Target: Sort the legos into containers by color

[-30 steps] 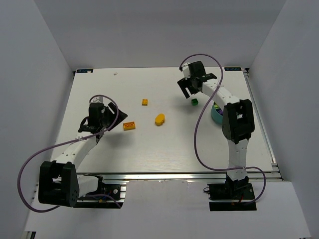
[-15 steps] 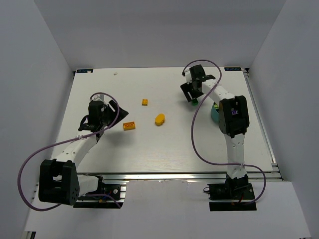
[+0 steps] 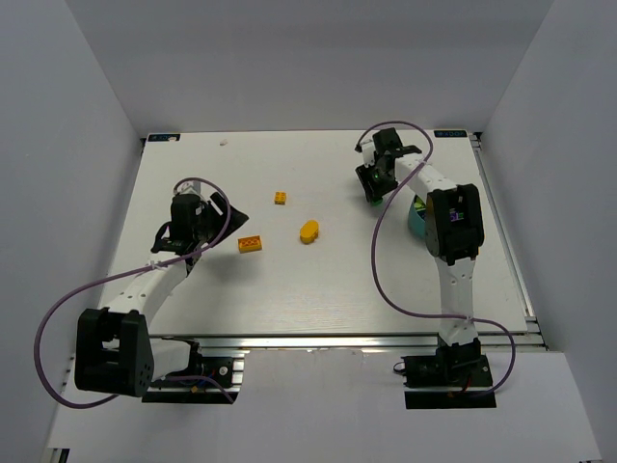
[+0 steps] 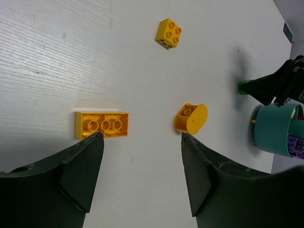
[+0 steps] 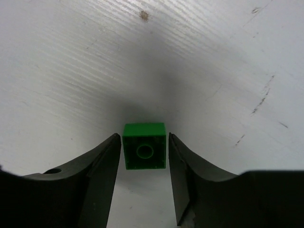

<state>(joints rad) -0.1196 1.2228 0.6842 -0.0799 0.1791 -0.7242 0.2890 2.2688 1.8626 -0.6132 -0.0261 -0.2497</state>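
Observation:
A green brick [image 5: 144, 152] lies on the white table between the fingers of my right gripper [image 5: 144, 137], with a thin gap on each side. From above, the right gripper [image 3: 371, 183] covers this brick a little right of centre. My left gripper [image 4: 141, 137] is open and empty, raised over the table just short of an orange brick [image 4: 102, 124] and an oval orange-yellow piece [image 4: 191, 118]. A small yellow brick [image 4: 168, 33] lies farther off. The teal bowl [image 4: 273, 130] holds purple bricks [image 4: 297, 145].
From above, the orange brick [image 3: 251, 243], the oval piece [image 3: 309, 231] and the yellow brick [image 3: 280, 198] lie mid-table. The teal bowl [image 3: 416, 220] is mostly hidden behind the right arm. White walls enclose the table on three sides.
My right gripper has come down over the green brick, which now sits between its fingers. The left arm has barely moved.

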